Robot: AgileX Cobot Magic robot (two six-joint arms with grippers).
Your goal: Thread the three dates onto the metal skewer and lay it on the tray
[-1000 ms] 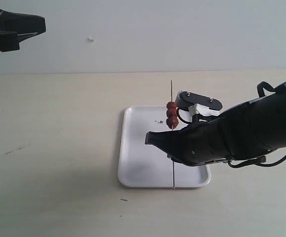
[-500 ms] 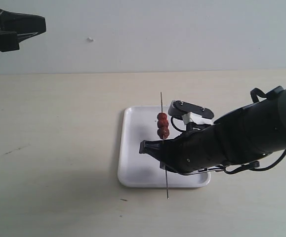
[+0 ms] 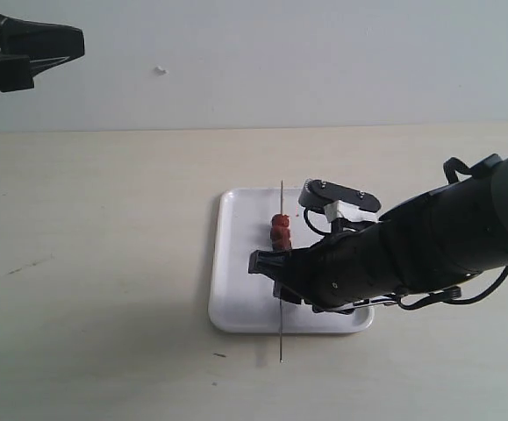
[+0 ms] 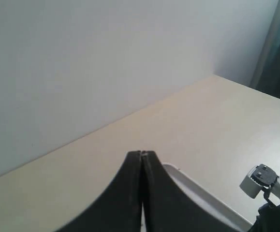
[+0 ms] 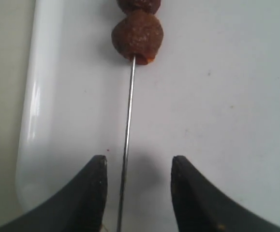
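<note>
Here, the left gripper (image 4: 140, 156), at ten o'clock above the tabletop (image 3: 104, 219), is pressed closed on nothing. Across the tray (image 3: 236, 272) the skewer (image 3: 282, 346) runs twelve to six, with the dates (image 3: 279, 231) toward twelve and its six-o'clock tip past the rim. The right gripper (image 5: 139, 162) straddles the skewer, jaws apart, touching neither side.

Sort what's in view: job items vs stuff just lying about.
Job:
- dates, threaded on the skewer
- tray, beneath them
- right hand, fingers apart either side of the skewer

Lying about:
- dark speck on the table near the tray
- faint scuff further off
- left hand, shut, raised away from the tray
</note>
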